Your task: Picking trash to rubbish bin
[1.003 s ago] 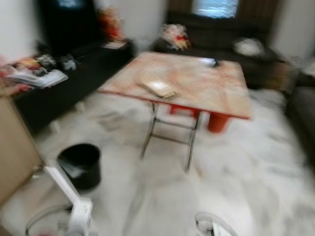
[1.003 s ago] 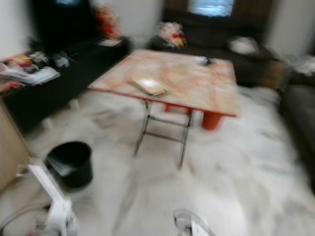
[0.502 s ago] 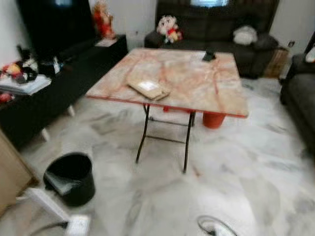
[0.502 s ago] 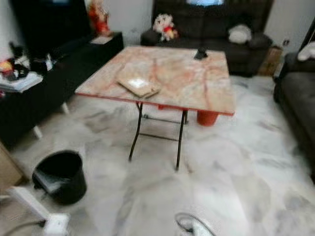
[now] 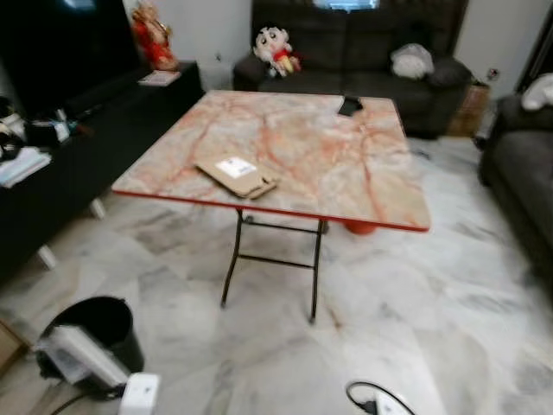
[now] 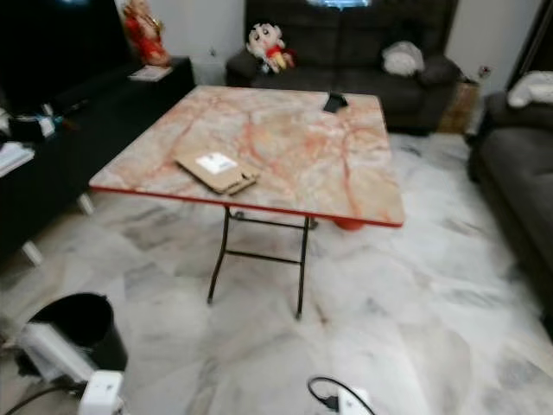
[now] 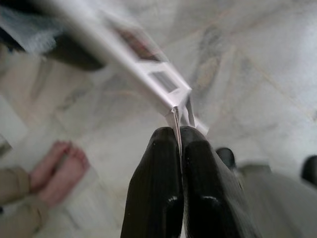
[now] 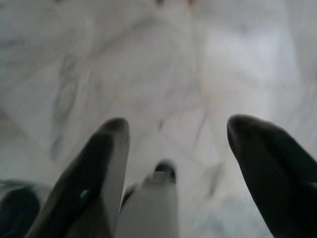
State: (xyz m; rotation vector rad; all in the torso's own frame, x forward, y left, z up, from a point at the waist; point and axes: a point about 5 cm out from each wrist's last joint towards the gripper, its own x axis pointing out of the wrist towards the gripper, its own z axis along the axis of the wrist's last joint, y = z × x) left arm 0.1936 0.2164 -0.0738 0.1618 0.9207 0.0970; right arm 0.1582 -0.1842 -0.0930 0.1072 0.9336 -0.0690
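While the robot stands on the marble floor (image 5: pixel 449 346), findings run from largest item to smallest.

Table: marble-patterned folding table (image 5: pixel 285 147) stands ahead, with a flat cardboard packet (image 5: pixel 235 175) near its front left edge.

Bin: black rubbish bin (image 5: pixel 95 333) sits on the floor at the robot's left, beside the trash.

Trash: a long, flat white carton strip (image 7: pixel 124 59), pinched at one end, extends toward the bin mouth.

Handling: judged light, thin and fairly stiff; likely to flex or swing, so the end grip suits only a short carry.

Left gripper (image 7: pixel 179 136): fingers pressed together on the strip's end.

Right gripper (image 8: pixel 176 144): fingers spread wide, holding nothing, above the floor.

Person: bare feet (image 7: pixel 59 166) stand nearby.
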